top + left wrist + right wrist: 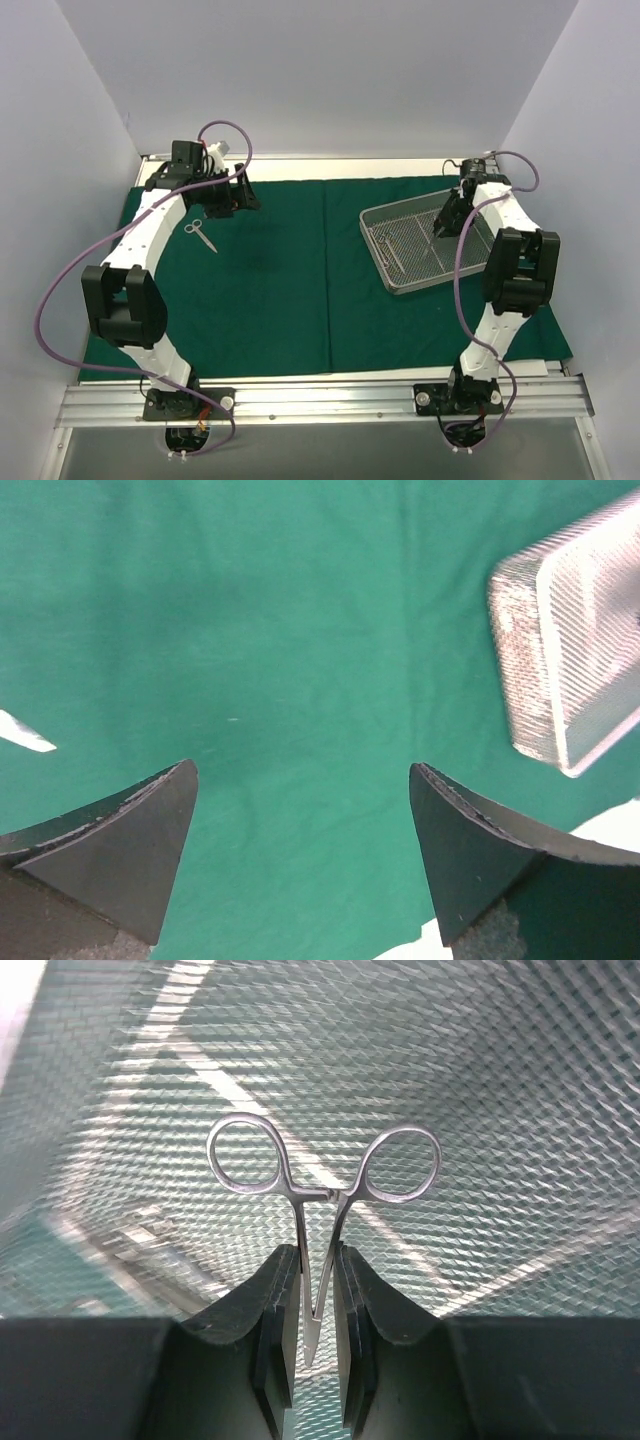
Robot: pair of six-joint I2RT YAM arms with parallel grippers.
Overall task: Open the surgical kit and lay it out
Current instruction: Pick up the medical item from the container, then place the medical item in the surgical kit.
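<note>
Green drape (270, 300) covers your table, with the mesh tray (400, 275) at its 3 o'clock side. Your right end effector (318, 1305) pinches forceps (322, 1195) over the tray. Your left end effector (300, 850) hangs spread wide near 10 o'clock, scissors (201, 236) lying beside it.

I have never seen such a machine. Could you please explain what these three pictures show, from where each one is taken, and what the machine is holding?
These are two white robot arms fixed at the near edge of a table. One picture comes from a camera above; the other two come from small cameras on each wrist. A green drape covers the table. On it lie a wire-mesh tray and one pair of scissors. The right gripper is over the tray, closed on a thin steel ring-handled instrument, perhaps forceps. The left gripper is open and empty above the cloth.
</note>
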